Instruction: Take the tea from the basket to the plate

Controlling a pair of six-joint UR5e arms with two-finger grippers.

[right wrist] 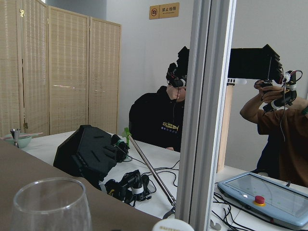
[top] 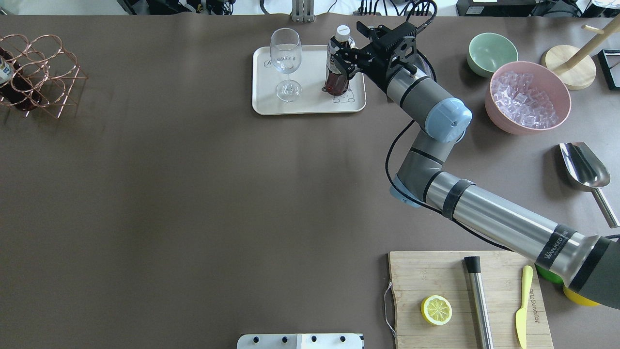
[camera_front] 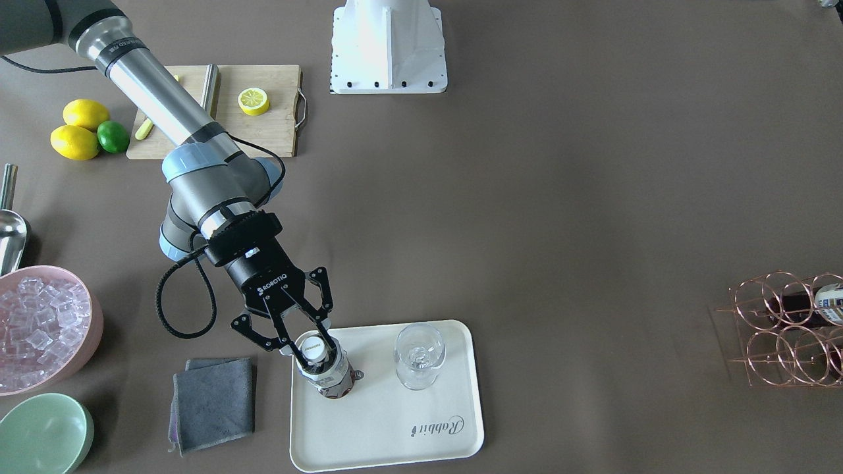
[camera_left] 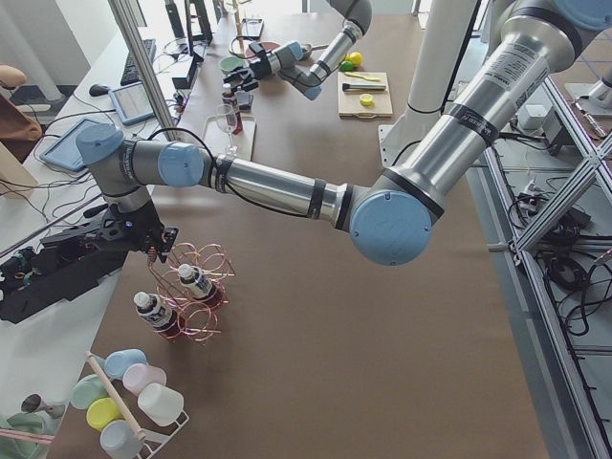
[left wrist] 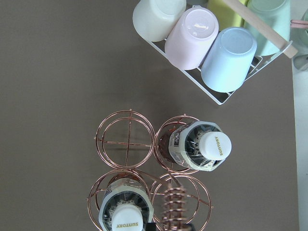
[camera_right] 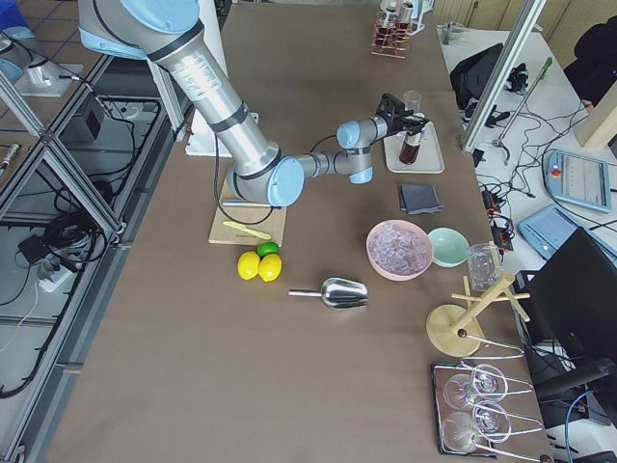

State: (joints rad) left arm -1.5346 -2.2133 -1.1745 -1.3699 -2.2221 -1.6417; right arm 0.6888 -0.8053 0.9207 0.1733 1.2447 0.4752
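A tea bottle (camera_front: pixel 326 378) with a white cap stands upright on the cream plate (camera_front: pixel 395 428), over the bear drawing, next to a wine glass (camera_front: pixel 419 355). My right gripper (camera_front: pixel 313 345) reaches down over it with a finger on each side of its upper part, opening to let it go; the overhead view shows the right gripper (top: pixel 345 55) too. The copper wire basket (left wrist: pixel 127 144) holds two more tea bottles (left wrist: pixel 202 147) (left wrist: pixel 126 214). My left gripper (camera_left: pixel 153 244) hangs just above the basket (camera_left: pixel 191 296); it is nearly shut, on the basket's handle.
A pink bowl of ice (camera_front: pixel 39 329), a green bowl (camera_front: pixel 43 434) and a grey cloth (camera_front: pixel 214 401) lie beside the plate. A cutting board (camera_front: pixel 263 125) with a lemon half, whole citrus and a metal scoop (camera_front: pixel 10 230) sit behind. A rack of cups (left wrist: pixel 211 48) stands by the basket.
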